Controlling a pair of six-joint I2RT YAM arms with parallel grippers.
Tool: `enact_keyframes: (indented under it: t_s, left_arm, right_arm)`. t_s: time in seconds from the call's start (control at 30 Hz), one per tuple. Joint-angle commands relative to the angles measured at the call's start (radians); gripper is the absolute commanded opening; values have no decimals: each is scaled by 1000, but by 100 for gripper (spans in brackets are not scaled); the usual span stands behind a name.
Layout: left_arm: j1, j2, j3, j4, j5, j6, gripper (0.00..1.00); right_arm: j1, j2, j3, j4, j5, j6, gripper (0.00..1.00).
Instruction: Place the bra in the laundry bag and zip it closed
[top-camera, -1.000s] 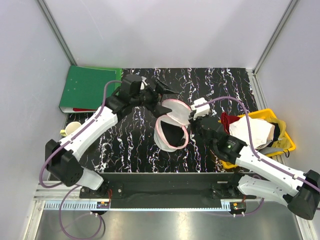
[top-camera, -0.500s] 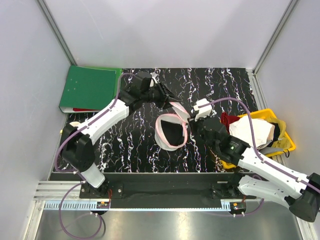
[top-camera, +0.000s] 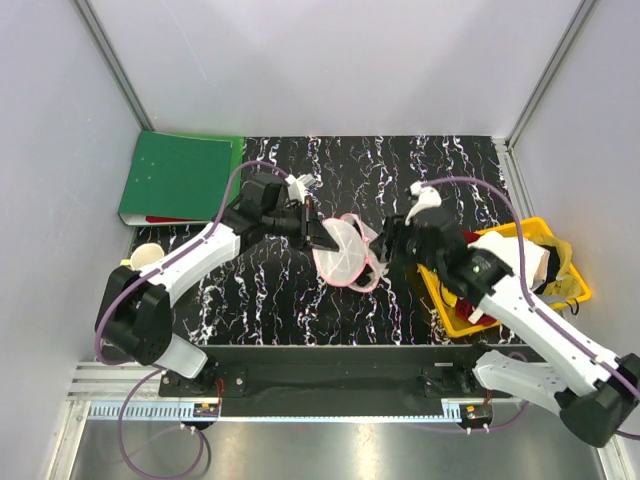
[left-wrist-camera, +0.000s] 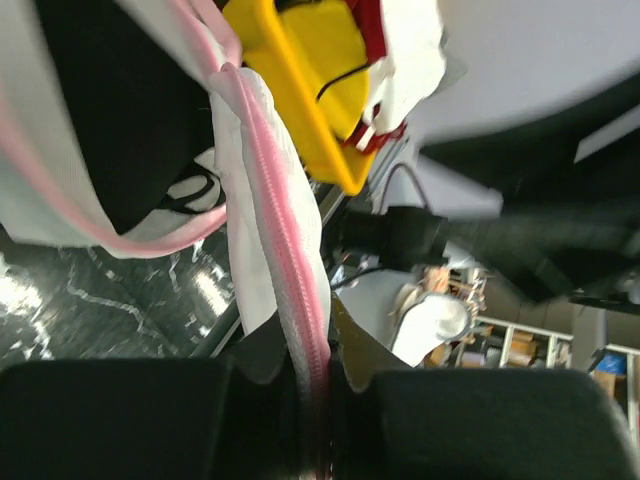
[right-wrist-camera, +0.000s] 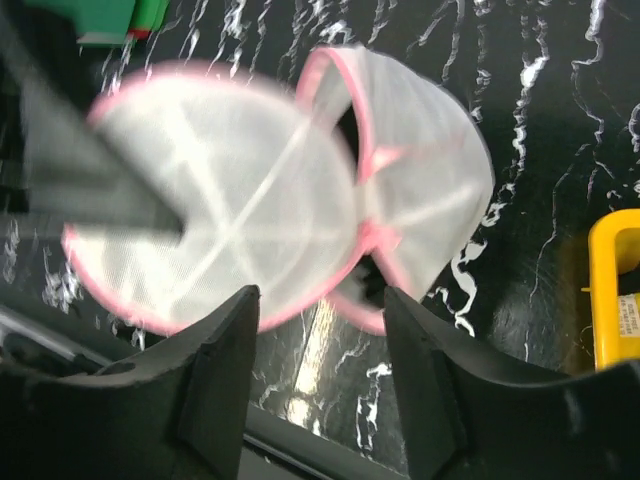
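The laundry bag (top-camera: 342, 255) lies near the middle of the black marbled tabletop (top-camera: 420, 170), between the two arms. It is squashed rather than standing as a drum. One round, spoked end is tilted up toward the overhead camera, and the pink-rimmed body is slumped behind it on the right. Its longer span runs roughly left to right, from one gripper toward the other.

The left gripper (top-camera: 320, 237) is pinched on the bag's pink zip seam at the left edge. In the left wrist view the strip runs straight down between the closed fingers. The bra (left-wrist-camera: 105, 110) shows there as dark fabric within the pink rims, with a thin black strap lying against the white mesh. From the right wrist only a dark gap shows, between the round end and the body.

The right gripper (right-wrist-camera: 320, 300) has its fingers spread, with nothing clamped between them. The bag's pink rim sits just beyond the fingertips, and I cannot tell whether they touch it.

On the bag's far side the tabletop is bare up to the back wall. A narrower strip lies between the bag and the near edge. To the right, a yellow basket (top-camera: 455, 322) of white and red clothes (top-camera: 515, 262) sits close beside the right arm. The green binder (top-camera: 180, 175) and a cup (top-camera: 147, 256) are well apart on the left.
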Motion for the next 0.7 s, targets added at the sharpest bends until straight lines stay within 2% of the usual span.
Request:
enact_keyframes:
  t_s: [0.0, 0.03, 0.17, 0.27, 0.57, 0.67]
  left_arm:
    - [8, -55, -36, -12, 48, 128, 14]
    - [10, -51, -42, -14, 38, 134, 14]
    - [17, -11, -15, -23, 50, 170, 14]
    - [31, 40, 31, -66, 97, 220, 14]
    - [65, 192, 198, -79, 274, 302, 13]
    - [65, 274, 266, -75, 372, 314, 13]
  right_arm:
    - [-174, 122, 74, -27, -292, 19, 68]
    - [-194, 150, 86, -22, -323, -18, 72]
    - [-339, 302, 100, 102, -602, -38, 76]
    - [-370, 354, 67, 186, -746, -16, 79]
    - [-372, 309, -108, 327, -731, 112, 76]
    - [-372, 296, -140, 327, -696, 89, 81]
